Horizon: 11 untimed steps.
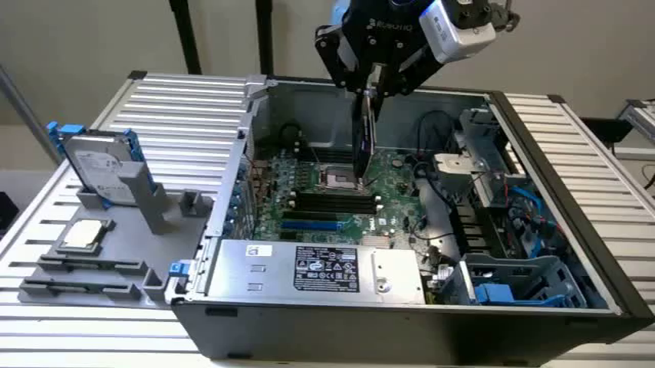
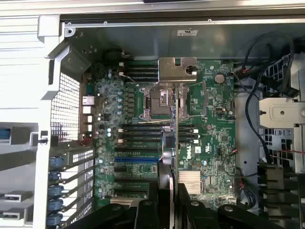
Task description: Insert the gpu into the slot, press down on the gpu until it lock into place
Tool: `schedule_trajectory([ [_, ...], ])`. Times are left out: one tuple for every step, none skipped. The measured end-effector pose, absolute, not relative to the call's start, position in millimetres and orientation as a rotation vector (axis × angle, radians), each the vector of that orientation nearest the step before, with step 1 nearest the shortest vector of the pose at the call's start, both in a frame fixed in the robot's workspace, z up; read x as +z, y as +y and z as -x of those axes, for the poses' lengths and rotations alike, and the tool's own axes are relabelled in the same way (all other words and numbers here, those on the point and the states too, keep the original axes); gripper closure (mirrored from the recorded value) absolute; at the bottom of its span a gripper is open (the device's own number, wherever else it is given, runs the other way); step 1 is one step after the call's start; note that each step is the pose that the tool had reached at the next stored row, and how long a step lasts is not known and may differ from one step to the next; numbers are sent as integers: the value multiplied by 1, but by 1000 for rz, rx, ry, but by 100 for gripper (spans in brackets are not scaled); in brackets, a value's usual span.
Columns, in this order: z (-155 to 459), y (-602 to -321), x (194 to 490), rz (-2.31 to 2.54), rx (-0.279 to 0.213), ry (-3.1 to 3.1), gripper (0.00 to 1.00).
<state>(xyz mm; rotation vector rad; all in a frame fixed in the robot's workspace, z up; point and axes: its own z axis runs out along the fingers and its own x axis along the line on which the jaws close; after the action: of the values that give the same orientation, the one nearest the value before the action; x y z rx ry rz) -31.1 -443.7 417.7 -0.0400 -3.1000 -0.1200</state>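
Exterior view: the gripper (image 1: 370,90) hangs above the open top of the computer case (image 1: 409,326), its fingers clamped on the upper edge of the gpu (image 1: 363,138). The card hangs upright and edge-on, its lower edge down near the CPU socket (image 1: 341,180); whether it touches the board cannot be told. The slot (image 1: 310,225), a blue strip, lies bare toward the front of the case, apart from the card, with the black memory slots (image 1: 330,202) between them. Around the card, the case's rear wall stands behind it, dark cables (image 1: 435,126) loop on the exterior view's right before the drive cage (image 1: 481,153), and the power supply (image 1: 317,268) closes off the front edge. Outside the case, on the exterior view's left, a hard drive (image 1: 97,162) stands on a grey fixture. From the wrist view the gpu (image 2: 177,129) is a thin line running crosswise to the slot (image 2: 136,159), its silver bracket (image 2: 177,71) over the socket area, black fingers (image 2: 147,212) at its near end
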Motion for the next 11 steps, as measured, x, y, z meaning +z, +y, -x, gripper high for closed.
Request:
schedule_trajectory([
  [31,-444,418,40,-120,-3100,74],
  [31,-444,418,40,-120,-3100,74],
  [31,-444,418,40,-120,-3100,74],
  [31,-444,418,40,-120,-3100,74],
  [31,-444,418,40,-120,-3100,74],
  [31,-444,418,40,-120,-3100,74],
  [31,-444,418,40,-120,-3100,74],
  [31,-444,418,40,-120,-3100,74],
  [31,-444,418,40,-120,-3100,74],
  [31,-444,418,40,-120,-3100,74],
  [31,-444,418,40,-120,-3100,74],
])
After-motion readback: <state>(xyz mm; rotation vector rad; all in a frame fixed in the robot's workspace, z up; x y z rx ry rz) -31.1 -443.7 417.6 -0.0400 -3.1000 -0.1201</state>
